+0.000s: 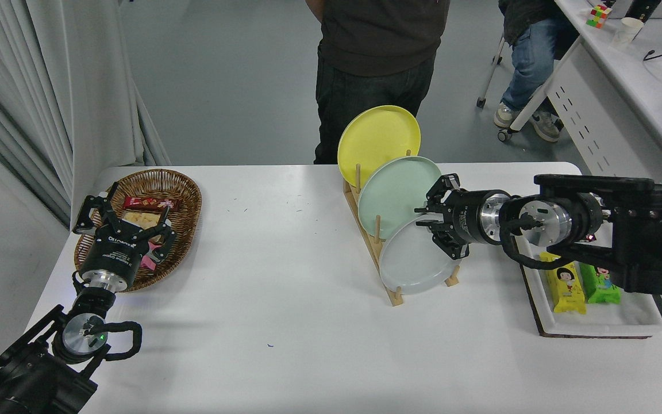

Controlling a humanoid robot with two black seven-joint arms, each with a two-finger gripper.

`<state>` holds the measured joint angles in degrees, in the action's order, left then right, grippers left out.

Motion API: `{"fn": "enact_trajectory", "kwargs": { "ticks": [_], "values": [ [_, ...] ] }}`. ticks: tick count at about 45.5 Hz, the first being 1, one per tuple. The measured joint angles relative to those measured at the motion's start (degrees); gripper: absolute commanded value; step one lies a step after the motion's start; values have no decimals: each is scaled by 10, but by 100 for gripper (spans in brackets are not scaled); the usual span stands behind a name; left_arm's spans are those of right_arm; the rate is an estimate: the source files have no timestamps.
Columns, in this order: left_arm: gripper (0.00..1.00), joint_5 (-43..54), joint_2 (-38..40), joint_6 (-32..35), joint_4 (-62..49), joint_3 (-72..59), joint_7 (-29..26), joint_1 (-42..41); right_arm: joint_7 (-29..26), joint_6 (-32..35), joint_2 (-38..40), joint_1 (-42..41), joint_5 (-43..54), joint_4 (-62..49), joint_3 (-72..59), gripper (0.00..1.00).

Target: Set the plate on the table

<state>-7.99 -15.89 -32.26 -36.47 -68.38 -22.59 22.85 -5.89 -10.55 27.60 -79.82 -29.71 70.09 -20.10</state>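
1. The left gripper [127, 221] is parked at the lower left, fingers spread.
2. The plate [414, 261] is seen right of centre, upright in the wooden rack [374, 244] on the table [285, 322].
3. The right gripper [435, 221] is held with fingers apart at the plate's upper right rim.
4. The mint-green plate [394, 192] is slotted behind.

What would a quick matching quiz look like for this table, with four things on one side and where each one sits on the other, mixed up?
Things:
1. grey plate
2. yellow plate
3. wicker basket
4. white tray

Places:
A. right edge of the table, holding snack packs
B. nearest slot of the wooden rack, at the right hand
C. farthest slot of the rack
D. left end of the table, behind the parked left hand

Pairs: 1-B, 2-C, 3-D, 4-A
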Motion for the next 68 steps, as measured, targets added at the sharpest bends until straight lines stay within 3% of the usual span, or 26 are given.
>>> {"fn": "enact_trajectory", "kwargs": {
  "ticks": [25, 68],
  "values": [
    [98, 0, 0, 0, 0, 0, 0, 0, 0, 1, 1, -1, 1, 0, 0, 14],
    [98, 0, 0, 0, 0, 0, 0, 0, 0, 2, 1, -2, 1, 1, 0, 11]
  ]
}}
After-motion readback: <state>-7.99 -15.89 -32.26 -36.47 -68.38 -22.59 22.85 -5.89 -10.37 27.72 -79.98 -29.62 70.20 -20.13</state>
